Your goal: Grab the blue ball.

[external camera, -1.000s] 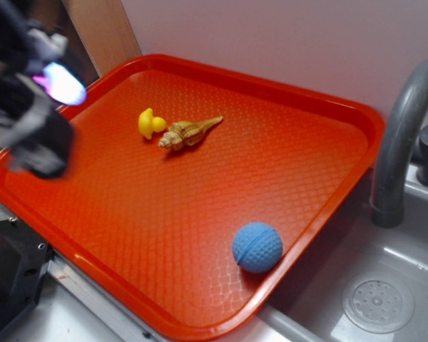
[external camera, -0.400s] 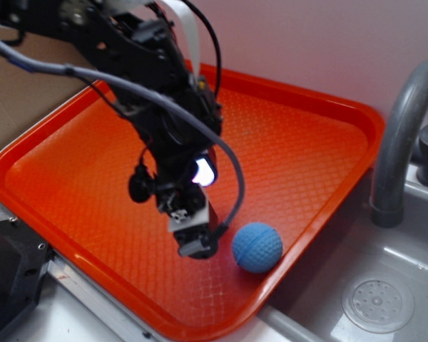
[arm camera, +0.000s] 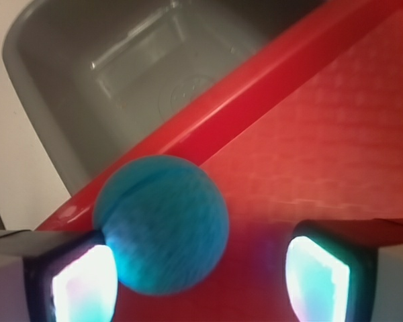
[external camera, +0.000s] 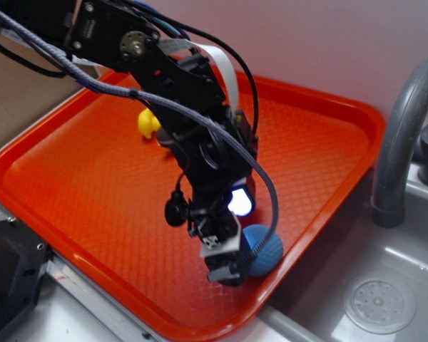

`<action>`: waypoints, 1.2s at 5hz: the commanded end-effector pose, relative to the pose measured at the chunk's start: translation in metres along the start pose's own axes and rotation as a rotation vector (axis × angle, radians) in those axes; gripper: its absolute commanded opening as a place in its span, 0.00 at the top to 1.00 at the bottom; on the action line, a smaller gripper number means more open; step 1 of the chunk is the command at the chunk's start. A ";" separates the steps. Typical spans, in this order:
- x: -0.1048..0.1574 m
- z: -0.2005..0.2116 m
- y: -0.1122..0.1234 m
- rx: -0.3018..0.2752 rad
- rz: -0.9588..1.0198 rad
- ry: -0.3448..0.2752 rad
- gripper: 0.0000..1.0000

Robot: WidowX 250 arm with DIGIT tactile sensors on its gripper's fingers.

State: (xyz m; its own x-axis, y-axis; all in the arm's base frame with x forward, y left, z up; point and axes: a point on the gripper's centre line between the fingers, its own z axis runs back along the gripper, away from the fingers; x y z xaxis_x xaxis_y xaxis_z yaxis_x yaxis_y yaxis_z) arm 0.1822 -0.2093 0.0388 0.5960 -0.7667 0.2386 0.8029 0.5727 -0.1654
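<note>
Blue ball sits near the red tray's rim nearest the sink. Gripper down at it, jaws apart; wrist view shows the ball against the left pad, off-centre. Best to shift toward that pad, centre the ball, then close gently lest it rolls away.

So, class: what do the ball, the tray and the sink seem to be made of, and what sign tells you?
Ball: probably soft rubber or foam; matte blue, finely ribbed, with a groove seam.
Tray: likely moulded plastic; red, glossy raised rim, pebbled floor.
Sink: looks like grey plastic; dull sheen, soft moulded corners, though coated metal can't be ruled out.
</note>
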 end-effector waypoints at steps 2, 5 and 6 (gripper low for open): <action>0.008 0.008 -0.028 -0.048 -0.036 -0.005 1.00; -0.071 0.165 0.011 0.294 0.617 -0.002 1.00; -0.115 0.195 0.011 0.359 0.853 -0.070 1.00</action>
State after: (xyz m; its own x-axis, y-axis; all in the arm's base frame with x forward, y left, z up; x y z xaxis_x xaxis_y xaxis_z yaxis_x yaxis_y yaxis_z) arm 0.1390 -0.0421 0.1918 0.9754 -0.0441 0.2161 0.0463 0.9989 -0.0051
